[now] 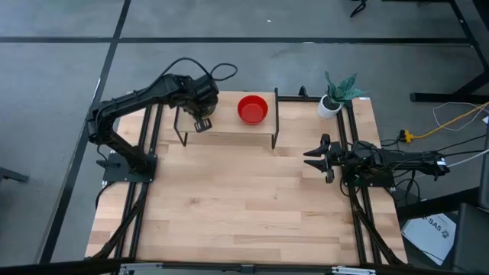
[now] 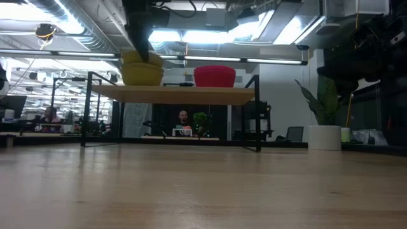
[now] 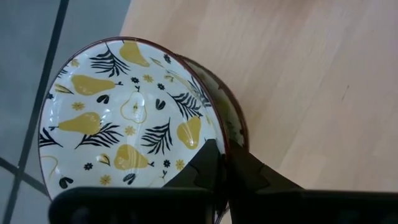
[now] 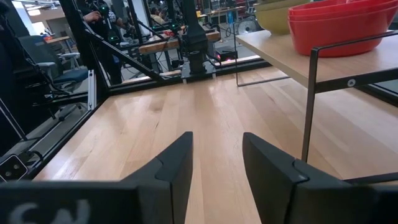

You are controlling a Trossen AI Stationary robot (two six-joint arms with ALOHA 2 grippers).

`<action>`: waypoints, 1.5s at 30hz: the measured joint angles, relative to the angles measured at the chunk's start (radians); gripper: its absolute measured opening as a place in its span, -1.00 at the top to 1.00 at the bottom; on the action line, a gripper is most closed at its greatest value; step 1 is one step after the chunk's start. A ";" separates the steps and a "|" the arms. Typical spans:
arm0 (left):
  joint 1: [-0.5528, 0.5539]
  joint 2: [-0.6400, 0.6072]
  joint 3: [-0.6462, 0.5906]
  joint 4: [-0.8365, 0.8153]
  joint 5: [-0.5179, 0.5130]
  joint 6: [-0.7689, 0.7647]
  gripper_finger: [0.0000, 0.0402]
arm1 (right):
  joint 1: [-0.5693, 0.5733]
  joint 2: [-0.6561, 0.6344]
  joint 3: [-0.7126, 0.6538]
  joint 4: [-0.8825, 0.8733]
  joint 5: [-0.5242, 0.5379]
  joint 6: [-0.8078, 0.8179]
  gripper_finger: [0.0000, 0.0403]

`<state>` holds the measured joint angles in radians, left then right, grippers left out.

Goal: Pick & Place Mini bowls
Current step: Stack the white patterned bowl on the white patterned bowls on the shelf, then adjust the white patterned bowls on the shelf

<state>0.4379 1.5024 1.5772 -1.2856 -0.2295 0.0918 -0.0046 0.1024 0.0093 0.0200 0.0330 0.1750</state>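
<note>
A raised wooden shelf [image 1: 229, 136] stands at the table's far side. Over its left part is a patterned mini bowl [image 3: 124, 118], white inside with yellow pears and black leaves. It is held just above another bowl of the same kind [image 2: 141, 75]. My left gripper [image 1: 202, 122] is over it, shut on its rim. Red mini bowls [image 1: 252, 109] sit nested on the shelf's middle, seen from the side in the right wrist view [image 4: 336, 25]. My right gripper [image 1: 312, 158] waits open at the table's right side, well above the wood [image 4: 217, 146]. My left gripper pinches the patterned bowl's rim [image 3: 214, 134], one finger [image 3: 202, 165] inside the bowl and the other finger [image 3: 252, 171] outside its wall. The fingers come from above, pointing down. The bowl stays level, not yet settled into the bowl under it [image 3: 239, 127] on the shelf.
The shelf rests on thin black metal legs [image 4: 308, 106] with open space beneath. A small white plant pot [image 1: 330, 105] stands at the table's far right corner. Bare wood [image 1: 237, 198] spreads across the middle and near side. People and desks show beyond the table [image 2: 183, 121].
</note>
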 joint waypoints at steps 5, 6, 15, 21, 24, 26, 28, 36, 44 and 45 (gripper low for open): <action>0.019 0.000 0.000 -0.001 0.016 -0.002 0.92 | 0.000 0.000 0.000 0.000 0.000 0.000 0.30; 0.023 0.000 0.000 -0.001 0.026 -0.003 0.91 | 0.000 0.000 0.000 0.000 0.000 0.000 0.30; 0.031 0.000 0.000 -0.001 0.014 -0.026 0.80 | 0.000 0.000 0.000 0.000 0.000 0.000 0.30; 0.026 0.000 0.000 -0.001 0.011 -0.041 0.63 | 0.000 0.000 0.000 0.000 0.000 0.000 0.30; 0.022 0.000 0.000 0.000 0.028 -0.055 0.56 | 0.000 0.000 0.000 0.000 0.000 0.000 0.30; 0.015 0.000 0.005 -0.004 0.045 -0.055 0.53 | 0.000 0.000 0.000 0.000 0.000 0.000 0.30; 0.007 0.000 0.026 -0.005 0.050 -0.055 0.52 | 0.000 0.000 0.000 0.000 0.000 0.000 0.30; -0.005 0.000 0.157 -0.002 0.021 -0.053 0.55 | 0.000 0.000 0.000 0.000 0.000 0.000 0.30; -0.005 0.000 0.214 0.073 0.022 -0.077 0.53 | 0.000 0.000 0.000 0.000 0.000 0.000 0.30; -0.005 0.000 0.214 0.102 0.022 -0.078 0.54 | 0.000 0.000 0.000 0.000 0.000 0.000 0.30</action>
<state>0.4324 1.5027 1.7912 -1.1839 -0.2072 0.0135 -0.0044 0.1024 0.0093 0.0200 0.0334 0.1751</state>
